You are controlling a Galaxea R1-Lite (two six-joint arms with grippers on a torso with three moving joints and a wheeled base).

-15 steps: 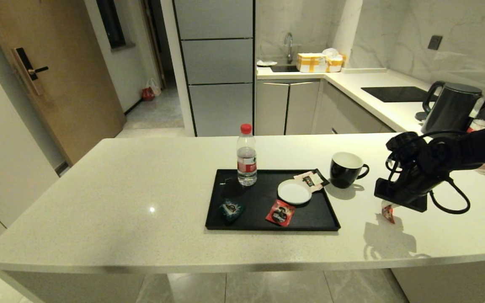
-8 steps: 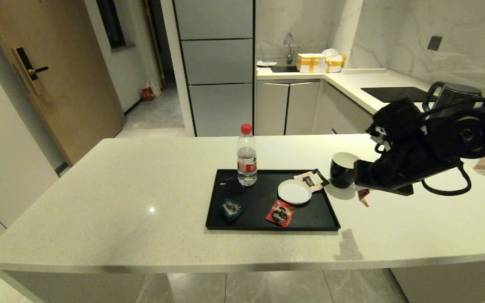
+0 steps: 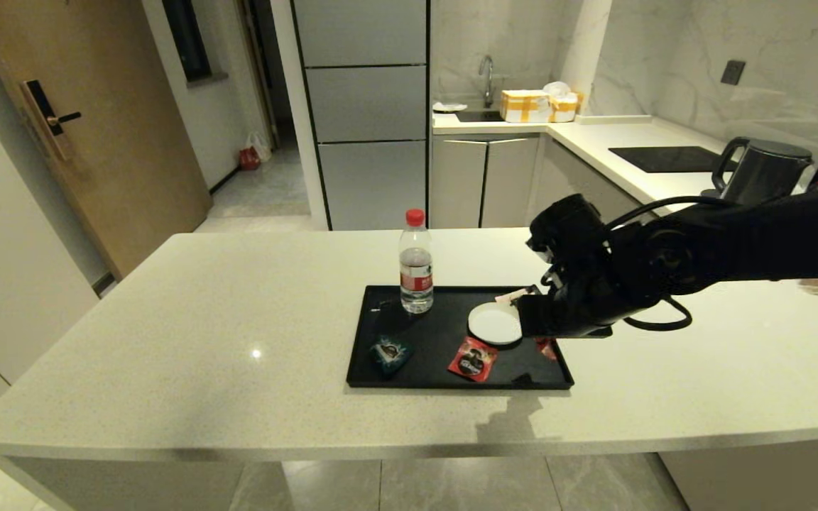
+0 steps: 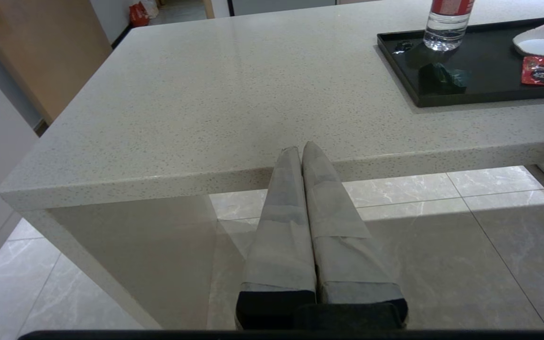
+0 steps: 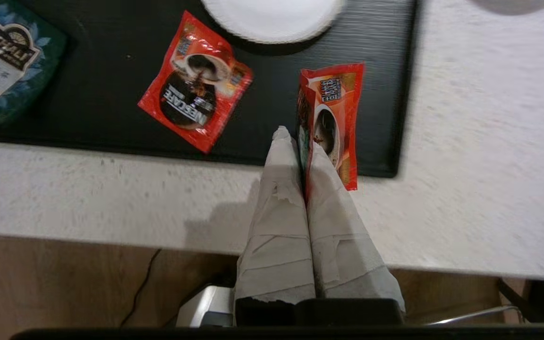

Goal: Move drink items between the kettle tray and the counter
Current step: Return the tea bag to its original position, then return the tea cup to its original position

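Observation:
My right gripper (image 5: 298,139) is shut on one edge of a small red foil sachet (image 5: 333,118), which hangs above the right front corner of the black kettle tray (image 5: 385,94). In the head view that gripper (image 3: 548,342) reaches in from the right, with the held sachet (image 3: 544,349) just showing beneath it. A second red sachet (image 3: 473,358) lies flat on the tray (image 3: 451,382). The black mug is hidden behind my right arm. My left gripper (image 4: 301,147) is shut and empty, parked low in front of the counter's (image 3: 238,319) front edge.
On the tray stand a clear red-capped bottle (image 3: 416,262), a teal sachet (image 3: 389,353), a white round disc (image 3: 495,323) and a pale sachet (image 3: 515,294) at the back. A black kettle (image 3: 764,170) stands on the far counter at the right.
My right arm has carried the red sachet from the counter to the right of the mug leftward, to over the tray's right front corner. It now covers the mug.

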